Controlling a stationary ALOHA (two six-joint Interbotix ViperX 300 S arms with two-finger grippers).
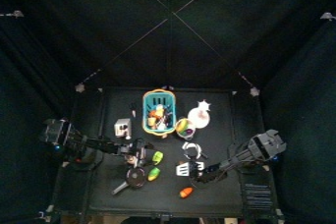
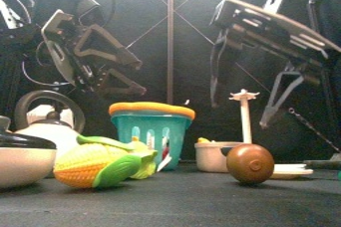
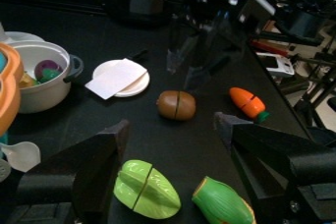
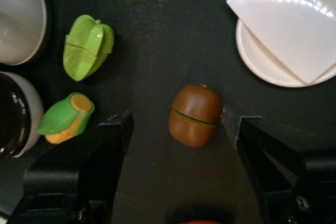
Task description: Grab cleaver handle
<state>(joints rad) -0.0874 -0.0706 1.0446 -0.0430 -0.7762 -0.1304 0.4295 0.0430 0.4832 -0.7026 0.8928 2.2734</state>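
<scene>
Through my left wrist view, my left gripper (image 3: 171, 140) stands wide open and has hold of nothing. A halved green fruit (image 3: 147, 189) lies on the table between my fingers. Ahead of them sits a brown ball (image 3: 176, 104), with a carrot (image 3: 245, 102) near it. Beyond the ball, next to a white pot (image 3: 39, 76), the cleaver (image 3: 116, 77) lies flat on a white plate (image 3: 137, 84). Its pale blade hangs over the plate's rim, and its long axis runs aslant to my line of reach. I cannot make out the handle against the black table, so I cannot tell which way it points.

Through my right wrist view, my right gripper (image 4: 182, 120) is also spread wide and empty. It hangs over the brown ball, which lies between my fingers. The blade and plate lie outside one finger and further ahead, and the frame's edge cuts them off. No handle shows here either. This view adds a small corn cob (image 4: 66, 116) on the far side of the other finger.

The front view shows both grippers hanging clear above the table. The plate sits low just behind the ball, and the blade is seen edge-on, so its direction is lost. A teal basket (image 2: 150, 131) stands further back, which the left wrist view and the top view also show.

In the top view the cleaver is too small to read. My right gripper reaches toward the table's middle and my left rests near the green pieces.
</scene>
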